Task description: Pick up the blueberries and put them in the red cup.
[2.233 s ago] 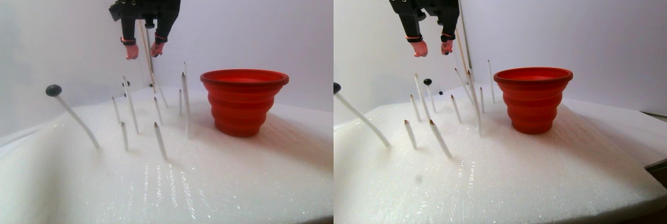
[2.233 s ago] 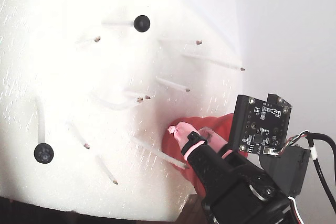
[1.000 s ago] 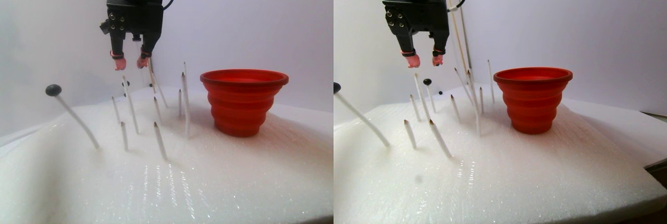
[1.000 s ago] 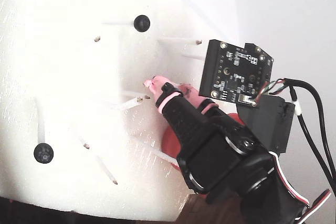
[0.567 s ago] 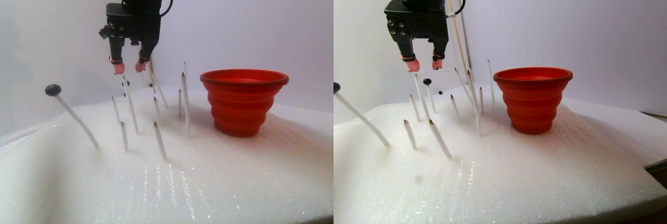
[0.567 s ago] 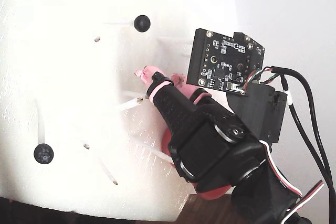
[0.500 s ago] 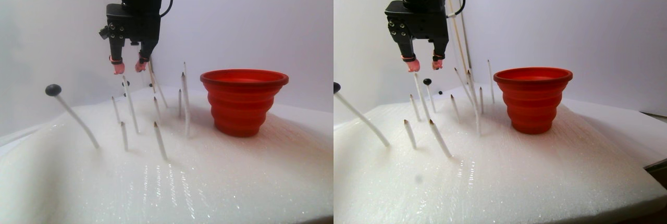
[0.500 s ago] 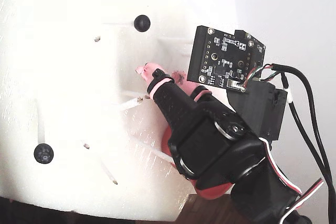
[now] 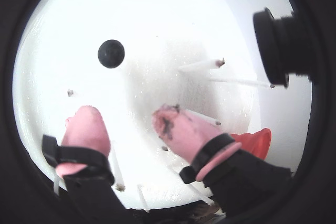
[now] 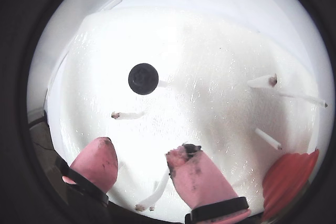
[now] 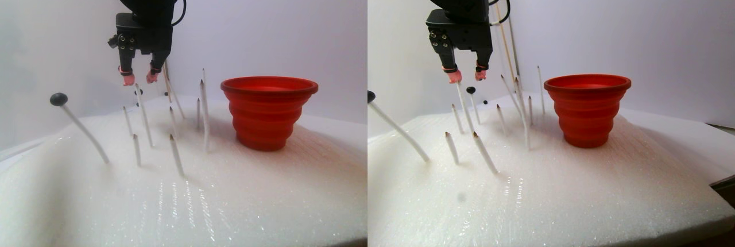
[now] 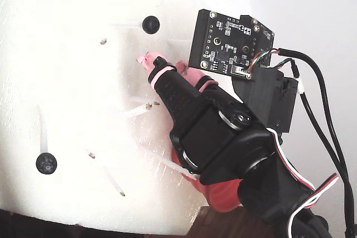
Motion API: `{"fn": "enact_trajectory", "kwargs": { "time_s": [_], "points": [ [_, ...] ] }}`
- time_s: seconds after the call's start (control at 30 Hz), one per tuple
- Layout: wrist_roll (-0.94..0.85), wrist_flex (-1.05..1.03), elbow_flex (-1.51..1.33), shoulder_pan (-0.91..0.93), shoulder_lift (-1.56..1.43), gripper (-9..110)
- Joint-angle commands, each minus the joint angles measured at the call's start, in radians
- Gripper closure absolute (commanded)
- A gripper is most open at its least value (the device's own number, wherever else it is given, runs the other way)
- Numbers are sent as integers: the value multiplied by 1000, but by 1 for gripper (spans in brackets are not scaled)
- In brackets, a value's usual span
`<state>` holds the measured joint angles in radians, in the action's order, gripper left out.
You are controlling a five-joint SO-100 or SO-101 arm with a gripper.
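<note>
Red ribbed cup (image 11: 269, 112), black-blue berry (image 10: 143, 78), pink-tipped blk tool (image 11: 138, 78).

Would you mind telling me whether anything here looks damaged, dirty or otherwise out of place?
The gripper's pink fingertips carry dark smudges in both wrist views. Several white sticks in the foam pad lean and stand bare, without blueberries. The red cup stands upright and looks intact.

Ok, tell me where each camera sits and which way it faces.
A wrist view: on the gripper, looking down between its pink fingertips at a round black-blue blueberry on white foam.
A wrist view: likewise.
Stereo pair view: low, level, facing the red ribbed plastic cup; gripper hangs above.
Fixed view: above, looking down; black arm shows.
Both wrist views share that blueberry.
</note>
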<state>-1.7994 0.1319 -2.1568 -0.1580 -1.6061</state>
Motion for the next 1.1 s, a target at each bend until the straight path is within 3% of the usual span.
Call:
{"fn": "enact_trajectory", "kwargs": {
  "time_s": [0.0, 1.07],
  "points": [
    [-2, 28, 92, -34, -11, 82],
    [2, 92, 238, -63, 161, 82]
  ]
}}
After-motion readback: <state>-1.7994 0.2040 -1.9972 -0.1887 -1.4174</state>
